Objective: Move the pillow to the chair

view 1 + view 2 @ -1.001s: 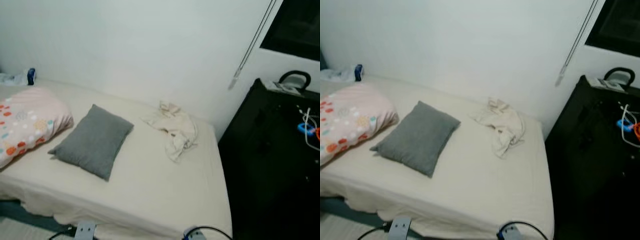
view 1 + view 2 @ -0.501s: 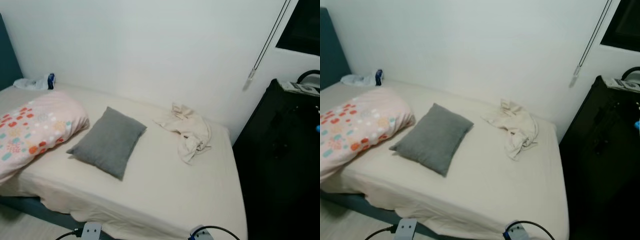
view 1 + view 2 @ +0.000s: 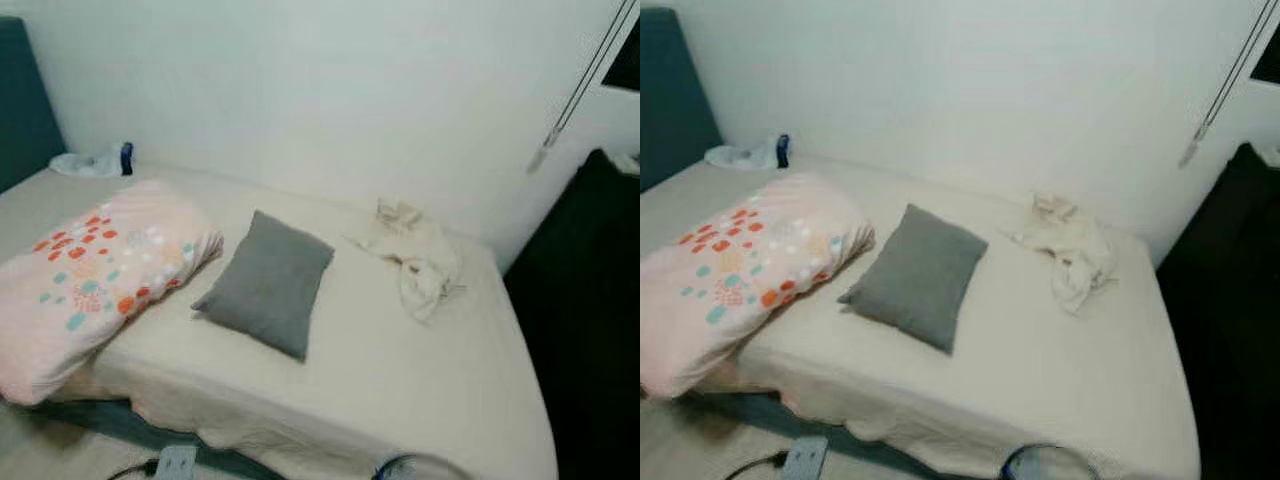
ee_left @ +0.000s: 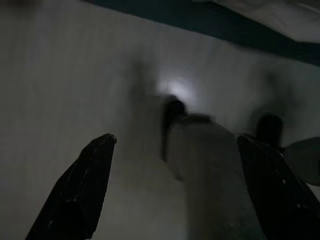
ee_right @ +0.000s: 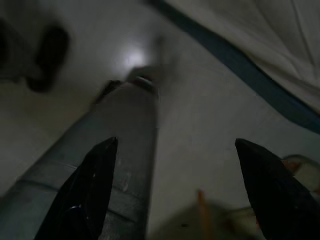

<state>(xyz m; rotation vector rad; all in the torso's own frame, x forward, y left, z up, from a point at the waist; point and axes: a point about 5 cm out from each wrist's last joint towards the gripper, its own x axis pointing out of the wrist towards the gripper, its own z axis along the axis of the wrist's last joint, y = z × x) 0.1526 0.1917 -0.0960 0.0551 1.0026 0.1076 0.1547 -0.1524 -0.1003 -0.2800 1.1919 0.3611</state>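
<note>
Both arms hang low beside the robot, pointing down at a pale floor. In the left wrist view the left gripper (image 4: 175, 185) has its two black fingers (image 4: 80, 195) spread wide with nothing between them; past them stands a blurred silver leg of the robot, and a dark teal strip of bed base crosses the far edge. The right gripper (image 5: 175, 190) is posed the same way — fingers (image 5: 85, 190) set far apart, holding nothing — with another silver leg (image 5: 95, 165) running beneath it and the teal base and hanging cream sheet beyond.

From the head camera, the nearest thing is the front edge of the bed (image 3: 400, 400), its cream sheet draped over the teal frame. On the mattress, toward the robot's left, a pink duvet (image 3: 90, 280) with orange and teal spots lies bunched and spills over the near edge. Just beside it, at the middle of the bed, lies the grey pillow (image 3: 268, 282), flat on the sheet, a small gap between it and the duvet.

Farther back and to the right sits a crumpled cream cloth (image 3: 418, 258), well apart from the pillow. At the far left corner against the white wall rest a pale bundle and a small dark blue object (image 3: 126, 158), next to the teal headboard (image 3: 25, 100). A dark piece of furniture (image 3: 590, 320) stands at the right — a thin blind cord (image 3: 575, 95) hangs above it.
</note>
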